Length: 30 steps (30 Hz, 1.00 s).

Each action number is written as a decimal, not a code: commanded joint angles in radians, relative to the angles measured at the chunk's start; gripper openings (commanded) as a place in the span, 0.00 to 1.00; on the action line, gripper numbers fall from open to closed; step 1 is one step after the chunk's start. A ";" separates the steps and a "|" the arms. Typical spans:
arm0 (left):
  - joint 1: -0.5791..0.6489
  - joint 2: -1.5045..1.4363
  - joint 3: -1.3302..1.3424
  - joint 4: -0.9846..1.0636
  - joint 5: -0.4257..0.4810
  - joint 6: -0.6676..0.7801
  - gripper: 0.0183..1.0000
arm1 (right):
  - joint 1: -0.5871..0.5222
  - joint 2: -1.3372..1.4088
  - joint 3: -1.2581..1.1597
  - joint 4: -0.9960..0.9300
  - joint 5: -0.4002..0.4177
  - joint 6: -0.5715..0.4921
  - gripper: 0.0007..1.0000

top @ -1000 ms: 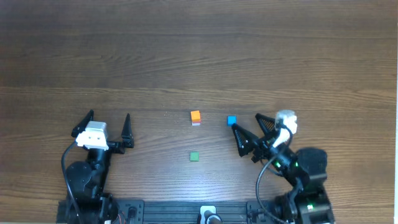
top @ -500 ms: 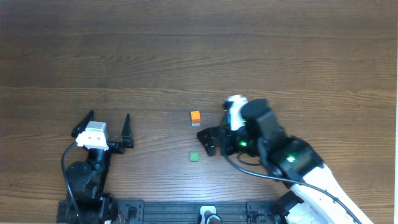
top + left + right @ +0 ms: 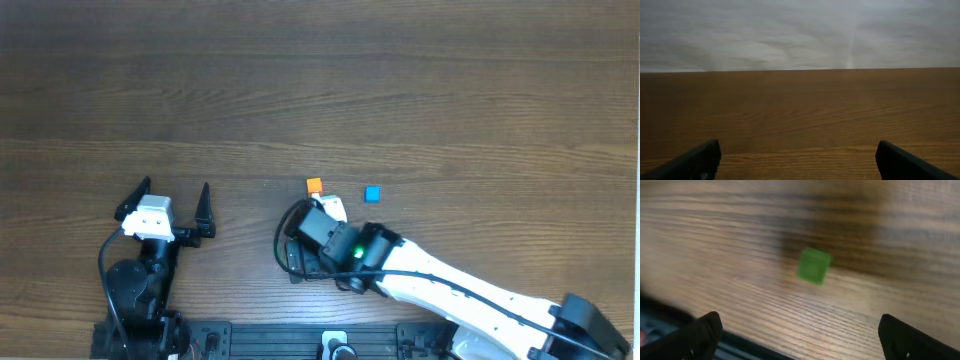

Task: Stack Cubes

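1. Right hand [image 3: 800,320] is spread wide and empty. The green cube [image 3: 813,266] sits on the desk [image 3: 900,240] just ahead, centred between the fingers, its faces skewed to them.
2. The cube lies toward the desk's edge by the arm bases, so the right arm is nearer.
3. Left hand [image 3: 172,192] is spread and idle, well apart.

Dark wooden table [image 3: 320,80]: orange cube [image 3: 314,186] and blue cube [image 3: 372,194] near each other, not touching; green cube [image 3: 813,266] sits separately.

Green cube [image 3: 813,266], orange cube [image 3: 314,186], blue cube [image 3: 372,194]; table [image 3: 400,80] grained brown
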<state>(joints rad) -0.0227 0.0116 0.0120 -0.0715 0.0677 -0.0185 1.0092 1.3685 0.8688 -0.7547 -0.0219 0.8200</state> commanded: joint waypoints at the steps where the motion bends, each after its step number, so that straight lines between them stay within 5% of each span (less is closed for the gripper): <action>1: 0.005 -0.008 -0.006 -0.001 -0.005 0.015 1.00 | 0.014 0.094 0.022 0.005 0.058 0.121 0.99; 30: 0.005 -0.008 -0.006 -0.001 -0.005 0.015 1.00 | 0.059 0.333 0.130 0.002 0.150 0.249 0.88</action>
<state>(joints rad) -0.0227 0.0116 0.0120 -0.0715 0.0677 -0.0185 1.0576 1.6928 0.9802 -0.7521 0.0917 1.0523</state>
